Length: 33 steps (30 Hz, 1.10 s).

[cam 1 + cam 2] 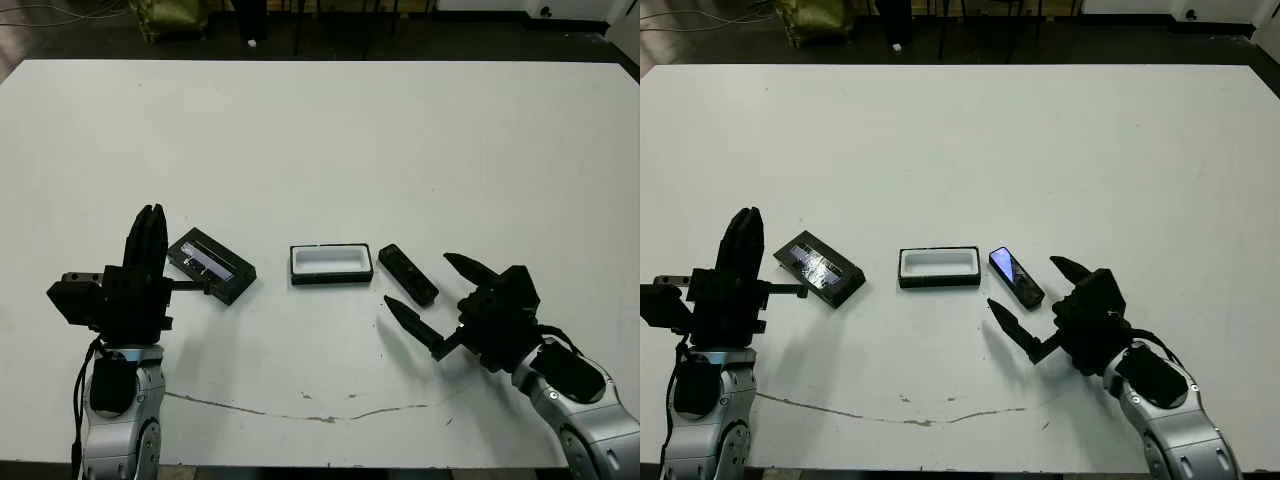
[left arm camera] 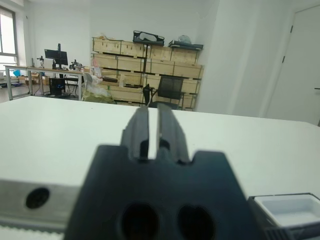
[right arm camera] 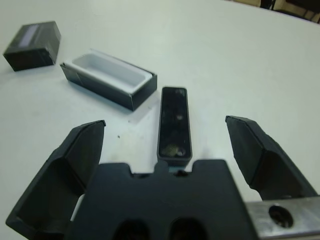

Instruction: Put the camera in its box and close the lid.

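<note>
Spreading across nearly the whole view: broad white rectangular desk (image 1: 330,140), with a thin dark crack line near its front edge. Beyond its far side, seen from the left wrist: an office room with stacked wooden crates on shelving (image 2: 145,67).

Raised at front left: left claw (image 1: 150,240), black, two fingers pressed together and pointing up, holding nothing. Hovering at front right: right claw (image 1: 430,295), black, fingers spread wide apart, empty, tips aimed toward the desk's middle.

Lying just beside the left claw, angled on the desk: flat black rectangular lid (image 1: 820,268) with a shiny silvery-purple strip along its face. Sitting near the middle, open, apart from the lid: small shallow rectangular box (image 1: 331,264), black outer walls, white lining, nothing inside. Resting flat just right of the box, close but not touching, slanted: slim glossy black bar-shaped camera (image 1: 1016,277) with a bluish-purple glint at its far end, framed between the right claw's open fingers in the right wrist view.
</note>
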Available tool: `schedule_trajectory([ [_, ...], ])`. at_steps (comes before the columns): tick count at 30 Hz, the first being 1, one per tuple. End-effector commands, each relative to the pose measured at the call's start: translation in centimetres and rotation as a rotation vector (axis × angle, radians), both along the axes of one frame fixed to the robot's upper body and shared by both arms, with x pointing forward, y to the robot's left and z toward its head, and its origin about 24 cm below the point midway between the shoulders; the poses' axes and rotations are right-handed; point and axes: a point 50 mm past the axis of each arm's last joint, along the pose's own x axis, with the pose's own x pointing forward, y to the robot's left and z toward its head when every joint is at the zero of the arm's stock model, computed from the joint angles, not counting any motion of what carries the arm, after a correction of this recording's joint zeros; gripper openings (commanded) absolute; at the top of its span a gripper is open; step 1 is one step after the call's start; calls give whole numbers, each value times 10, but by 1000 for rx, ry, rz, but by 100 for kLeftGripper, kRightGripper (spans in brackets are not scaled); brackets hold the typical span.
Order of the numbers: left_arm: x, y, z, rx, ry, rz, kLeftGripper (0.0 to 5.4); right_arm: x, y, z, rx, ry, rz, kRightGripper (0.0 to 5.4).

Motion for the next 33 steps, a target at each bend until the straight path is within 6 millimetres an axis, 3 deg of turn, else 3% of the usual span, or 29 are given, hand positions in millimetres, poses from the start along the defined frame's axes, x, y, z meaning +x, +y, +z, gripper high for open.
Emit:
schedule_trajectory([
  [1,-1,3,-5,22,22,10,0,-4,-2,-7,-49,46,-26,539],
  [17,-1,2,-5,17,31,8,0,0,-6,-15,-66,123,-70,526],
  [33,-1,2,-5,12,31,13,0,1,-5,-16,-124,117,-139,176],
])
